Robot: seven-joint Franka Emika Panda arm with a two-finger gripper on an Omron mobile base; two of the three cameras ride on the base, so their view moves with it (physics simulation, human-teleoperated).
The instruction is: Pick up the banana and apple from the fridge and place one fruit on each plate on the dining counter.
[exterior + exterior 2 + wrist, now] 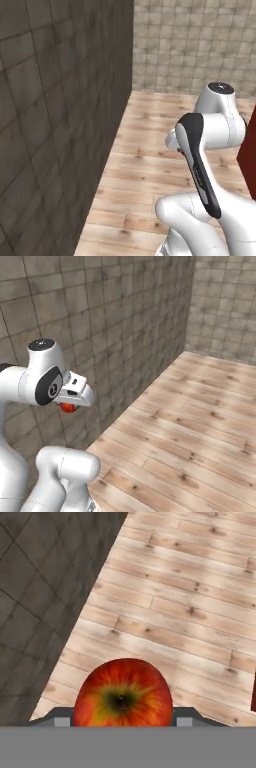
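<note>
One apple (pixel 123 694) clamped between gripper (pixel 123 719) fingertips

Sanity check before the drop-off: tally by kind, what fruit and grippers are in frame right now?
Apple: 1, held in the gripper, above the wood floor
Gripper: 1, shut on the apple
Total: 2

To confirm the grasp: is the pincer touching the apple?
Touching. In the hand view the apple sits pressed between both fingertips of the pincer, with no gap on either side.
</note>
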